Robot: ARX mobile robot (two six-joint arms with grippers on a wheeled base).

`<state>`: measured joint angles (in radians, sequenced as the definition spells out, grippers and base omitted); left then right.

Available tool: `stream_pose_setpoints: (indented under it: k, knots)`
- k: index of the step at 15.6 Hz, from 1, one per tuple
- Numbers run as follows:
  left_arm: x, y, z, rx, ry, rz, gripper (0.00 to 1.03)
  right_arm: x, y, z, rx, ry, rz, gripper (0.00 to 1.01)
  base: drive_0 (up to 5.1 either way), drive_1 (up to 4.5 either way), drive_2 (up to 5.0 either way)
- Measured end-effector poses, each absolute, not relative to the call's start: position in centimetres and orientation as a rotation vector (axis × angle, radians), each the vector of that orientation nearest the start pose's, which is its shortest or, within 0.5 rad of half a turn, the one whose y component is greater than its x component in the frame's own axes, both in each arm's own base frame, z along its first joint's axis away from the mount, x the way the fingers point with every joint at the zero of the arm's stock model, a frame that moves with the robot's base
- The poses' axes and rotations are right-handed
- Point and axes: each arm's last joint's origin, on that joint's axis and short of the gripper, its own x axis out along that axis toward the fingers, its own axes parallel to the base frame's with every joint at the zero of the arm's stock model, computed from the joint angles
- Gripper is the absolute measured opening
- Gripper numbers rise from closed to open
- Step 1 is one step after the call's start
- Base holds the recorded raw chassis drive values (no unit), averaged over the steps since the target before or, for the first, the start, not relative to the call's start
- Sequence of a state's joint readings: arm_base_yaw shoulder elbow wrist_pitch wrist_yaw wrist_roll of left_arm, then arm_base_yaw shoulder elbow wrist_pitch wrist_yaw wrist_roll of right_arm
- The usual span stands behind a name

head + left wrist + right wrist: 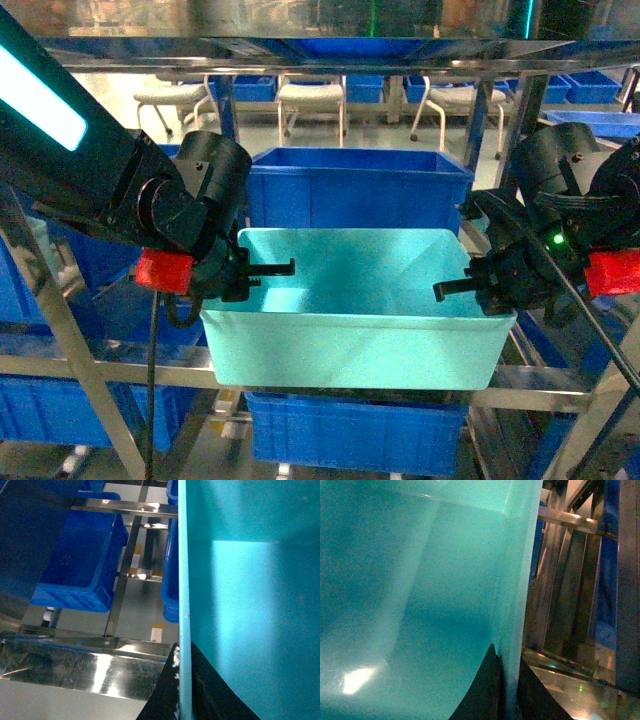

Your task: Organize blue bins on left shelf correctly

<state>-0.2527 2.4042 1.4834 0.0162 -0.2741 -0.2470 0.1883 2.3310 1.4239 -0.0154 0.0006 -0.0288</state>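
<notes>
The light turquoise blue bin [360, 320] fills the middle of the head view, its base about level with the front beam of the left shelf [560, 385]. My left gripper [255, 272] is shut on the bin's left wall, and my right gripper [470, 287] is shut on its right wall. In the left wrist view the bin's rim [185, 580] runs upright between the black fingers of the left gripper [184, 692]. The right wrist view shows the bin's wall [517, 580] pinched by the right gripper [510, 692]. I cannot tell whether the bin rests on the shelf or hangs just above it.
A darker royal-blue bin [360, 190] stands right behind the turquoise one, another [350, 432] sits on the tier below, and more [60, 410] are at the lower left. A steel upper tier [300, 48] runs overhead. White chairs [310, 100] stand far behind.
</notes>
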Motion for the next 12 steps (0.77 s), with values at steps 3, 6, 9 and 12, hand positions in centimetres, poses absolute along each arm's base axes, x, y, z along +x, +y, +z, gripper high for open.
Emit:
stream_pose_setpoints:
  k: [3, 6, 9, 12]
  knots:
    - [46.7, -10.9, 4.8, -0.003, 0.860, 0.128, 0.02, 45.7, 8.7, 6.5, -0.117, 0.911, 0.184, 0.02, 0.0, 0.00, 0.0]
    - [48.3, -10.8, 4.9, -0.016, 0.882, 0.137, 0.02, 47.2, 9.0, 6.7, -0.124, 0.921, 0.181, 0.02, 0.0, 0.00, 0.0]
    - [49.8, -10.9, 3.8, -0.007, 0.871, 0.150, 0.12, 48.1, 8.9, 6.5, -0.146, 0.916, 0.184, 0.13, 0.0, 0.00, 0.0]
    - [50.0, -10.6, 3.8, 0.010, 0.861, 0.192, 0.45, 48.0, 8.9, 6.5, -0.179, 0.916, 0.195, 0.46, 0.0, 0.00, 0.0]
